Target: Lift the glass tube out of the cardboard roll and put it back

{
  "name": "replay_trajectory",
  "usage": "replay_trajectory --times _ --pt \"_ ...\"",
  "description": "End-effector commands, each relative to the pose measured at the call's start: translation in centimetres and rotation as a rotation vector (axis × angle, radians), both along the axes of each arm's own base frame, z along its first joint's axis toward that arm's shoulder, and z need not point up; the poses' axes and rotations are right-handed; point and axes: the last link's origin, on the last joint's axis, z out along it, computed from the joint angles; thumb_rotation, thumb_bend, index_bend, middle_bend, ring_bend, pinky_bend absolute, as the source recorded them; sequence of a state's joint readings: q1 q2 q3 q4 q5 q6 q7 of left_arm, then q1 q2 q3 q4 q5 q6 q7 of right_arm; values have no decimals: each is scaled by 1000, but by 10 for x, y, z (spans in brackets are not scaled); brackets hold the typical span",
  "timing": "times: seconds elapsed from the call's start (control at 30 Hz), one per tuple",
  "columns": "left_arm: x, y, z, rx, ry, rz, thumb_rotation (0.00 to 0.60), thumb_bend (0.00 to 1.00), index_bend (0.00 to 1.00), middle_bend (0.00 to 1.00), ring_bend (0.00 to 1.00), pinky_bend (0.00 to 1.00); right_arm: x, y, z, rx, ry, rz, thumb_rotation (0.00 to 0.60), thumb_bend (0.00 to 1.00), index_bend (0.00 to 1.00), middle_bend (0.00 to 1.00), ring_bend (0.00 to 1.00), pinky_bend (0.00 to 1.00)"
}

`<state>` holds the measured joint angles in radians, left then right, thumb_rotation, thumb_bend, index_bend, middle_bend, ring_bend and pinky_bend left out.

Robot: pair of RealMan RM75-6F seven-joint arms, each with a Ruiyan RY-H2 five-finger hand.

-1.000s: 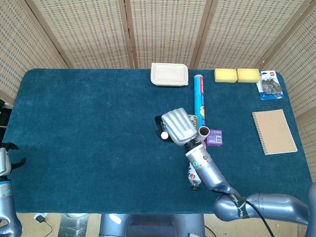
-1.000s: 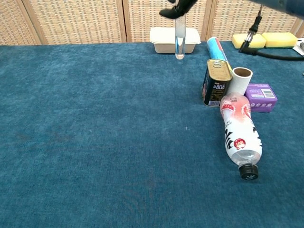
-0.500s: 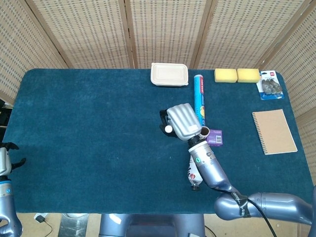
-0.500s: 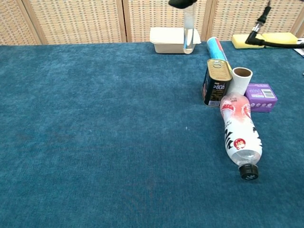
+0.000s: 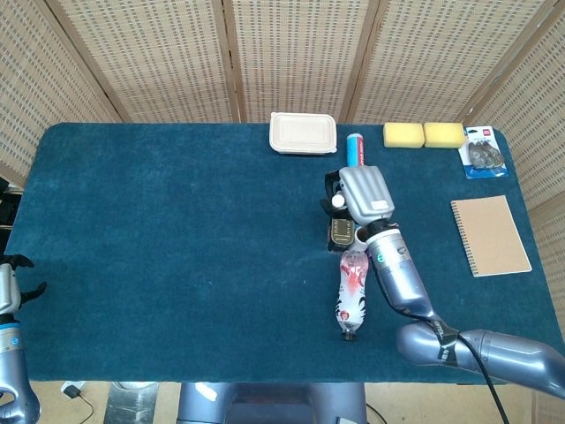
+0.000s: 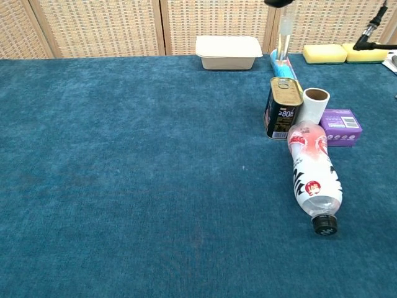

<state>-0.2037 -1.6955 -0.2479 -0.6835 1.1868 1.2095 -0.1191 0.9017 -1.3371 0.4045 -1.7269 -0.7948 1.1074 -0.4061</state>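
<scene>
Glass tube point(image 6: 285, 37) hangs upright from raised right robot hand point(image 5: 364, 196).

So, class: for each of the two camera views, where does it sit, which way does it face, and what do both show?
Head view: high above the near table edge, looking steeply down; shows the right hand with its arm, and the left hand.
Chest view: low at the near edge, facing across toward the screens; the glass tube, a black fingertip and a black cable show at the top.
Shared: bottle, can, food box, sponges.

Tin can point(image 6: 282, 108): label reads "80", a percent-like sign after. Purple box point(image 6: 342, 126): print too small to read.
</scene>
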Motion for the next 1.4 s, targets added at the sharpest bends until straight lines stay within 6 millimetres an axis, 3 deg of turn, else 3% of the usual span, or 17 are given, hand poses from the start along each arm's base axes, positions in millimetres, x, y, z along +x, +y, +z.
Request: replay_trajectory --times 0.03,0.4,0.83,1.4 --pt "0 0 0 0 2 1 600 153 475 434 244 331 -11 -7 6 -5 17 -26 600 382 804 979 1000 917" --pt "0 0 0 1 4 3 600 153 475 434 244 331 -34 -18 30 -19 85 -91 600 381 804 979 1000 915" --pt "0 0 0 0 2 2 600 154 475 434 244 331 -51 5 45 -5 131 -113 600 381 804 980 1000 915" --pt "0 0 0 -1 -2 -2 600 153 475 434 244 331 -41 26 23 68 139 -113 600 382 804 980 1000 916"
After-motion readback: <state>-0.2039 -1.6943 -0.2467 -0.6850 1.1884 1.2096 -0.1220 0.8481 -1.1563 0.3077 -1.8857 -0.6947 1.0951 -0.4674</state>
